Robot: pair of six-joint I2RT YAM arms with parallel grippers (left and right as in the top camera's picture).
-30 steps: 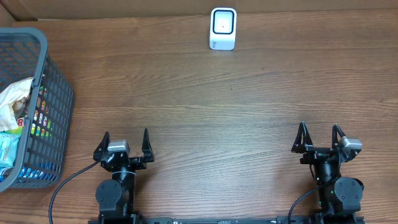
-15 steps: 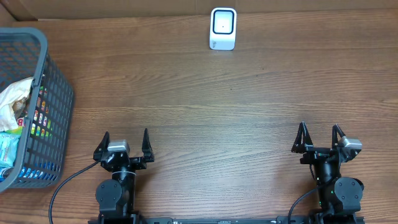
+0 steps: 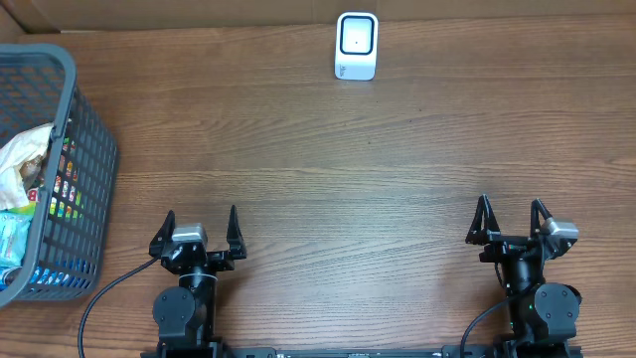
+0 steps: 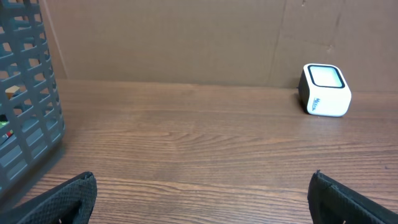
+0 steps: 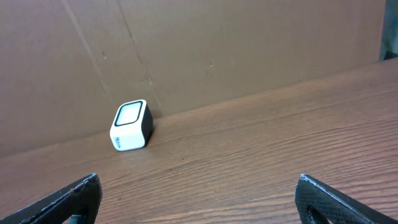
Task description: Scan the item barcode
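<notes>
Items: you are seeing the packets lying in the basket at the frame's left edge, unmoved.
Scanner: the scanner is sitting at top centre, unchanged.
Left gripper: the left gripper is staying at bottom left, jaws wide, holding nothing.
Right gripper: the right gripper is staying at bottom right, likewise wide and empty.

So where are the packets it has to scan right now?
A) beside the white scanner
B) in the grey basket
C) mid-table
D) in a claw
B: the packets lie in the basket at the left edge; the left gripper and right gripper are open and empty.
</notes>
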